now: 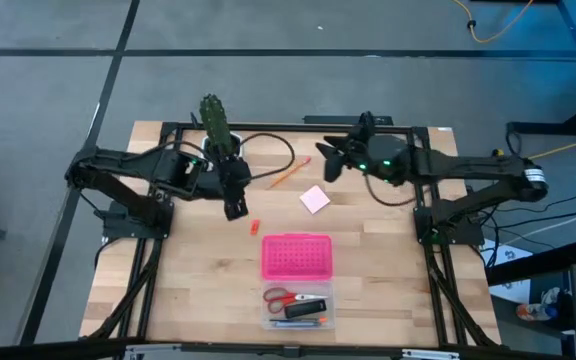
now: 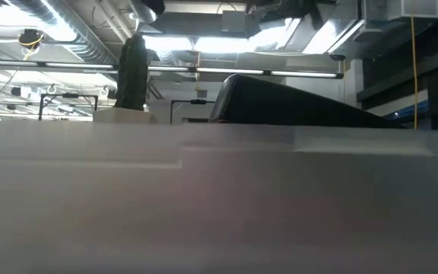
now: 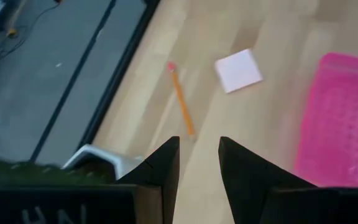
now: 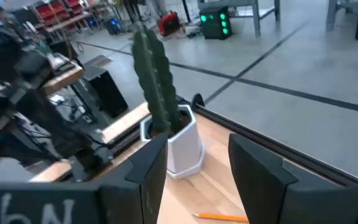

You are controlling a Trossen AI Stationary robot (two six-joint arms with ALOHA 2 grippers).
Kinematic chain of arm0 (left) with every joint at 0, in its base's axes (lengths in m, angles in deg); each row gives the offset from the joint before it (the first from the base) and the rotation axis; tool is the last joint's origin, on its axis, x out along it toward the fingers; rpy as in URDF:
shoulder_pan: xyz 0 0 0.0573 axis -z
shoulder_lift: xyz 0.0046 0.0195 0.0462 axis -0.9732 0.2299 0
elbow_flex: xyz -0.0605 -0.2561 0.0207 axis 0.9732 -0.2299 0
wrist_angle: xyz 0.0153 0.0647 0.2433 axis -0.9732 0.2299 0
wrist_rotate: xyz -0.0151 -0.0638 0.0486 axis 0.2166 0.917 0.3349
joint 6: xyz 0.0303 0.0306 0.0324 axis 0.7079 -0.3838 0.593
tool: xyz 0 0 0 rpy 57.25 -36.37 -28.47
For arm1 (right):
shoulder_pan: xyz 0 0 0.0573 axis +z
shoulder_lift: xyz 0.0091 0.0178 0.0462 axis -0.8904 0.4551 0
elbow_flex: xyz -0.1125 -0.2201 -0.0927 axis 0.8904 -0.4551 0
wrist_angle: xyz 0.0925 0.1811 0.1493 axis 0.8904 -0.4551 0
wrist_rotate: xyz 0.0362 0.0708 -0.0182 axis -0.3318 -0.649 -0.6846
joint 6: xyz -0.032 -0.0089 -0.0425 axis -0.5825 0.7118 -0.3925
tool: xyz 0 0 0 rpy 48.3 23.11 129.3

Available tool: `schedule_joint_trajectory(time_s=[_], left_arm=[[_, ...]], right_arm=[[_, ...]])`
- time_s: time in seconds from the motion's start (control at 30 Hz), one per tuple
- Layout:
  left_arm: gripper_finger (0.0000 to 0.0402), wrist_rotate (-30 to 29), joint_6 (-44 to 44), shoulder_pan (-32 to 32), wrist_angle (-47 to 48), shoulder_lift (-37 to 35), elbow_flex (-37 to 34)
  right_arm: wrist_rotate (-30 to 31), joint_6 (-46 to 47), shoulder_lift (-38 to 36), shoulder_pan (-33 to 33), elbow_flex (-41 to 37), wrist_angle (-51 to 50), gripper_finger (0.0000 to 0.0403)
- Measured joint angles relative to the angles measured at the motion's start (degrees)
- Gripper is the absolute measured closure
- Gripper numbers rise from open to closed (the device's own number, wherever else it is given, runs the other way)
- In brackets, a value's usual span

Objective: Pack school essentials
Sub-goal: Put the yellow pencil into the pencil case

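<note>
Both end effectors (left (image 1: 235, 207), right (image 1: 325, 161)) seemingly agape.

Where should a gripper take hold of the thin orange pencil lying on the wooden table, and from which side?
Probably at mid-shaft, coming straight down from above. The thin orange pencil lies flat and alone on the wooden table, so fingers should close across its narrow width. The open left gripper already faces it.

wooden table (image 1: 388, 270), pencil (image 1: 287, 176), notepad (image 1: 315, 199), box (image 1: 297, 307)
</note>
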Motion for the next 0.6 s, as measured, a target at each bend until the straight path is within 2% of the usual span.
schedule_joint_trajectory(time_s=[0.1, 0.2, 0.43, 0.6], left_arm=[[0.0297, -0.4, 0.0, -1.4, 2.9, -0.9, 0.0], [0.0297, -0.5, 0.0, -2.7, 5.8, -1.0, 0.0], [0.0297, -0.4, -0.7, -4.6, 12.1, -1.2, 0.0], [0.0297, -0.5, -0.7, -4.9, 14.8, -1.2, 0.0]], right_arm=[[-0.2, 0.4, 3.8, -2.2, 0.0, 0.5, 0.0231], [-3.5, 3.0, 7.3, -4.9, 0.0, 0.6, 0.0231], [-18.4, 10.9, 15.2, -10.4, 0.0, 3.7, 0.0231], [-28.4, 13.8, 20.7, -13.1, 0.0, 13.1, 0.0231]])
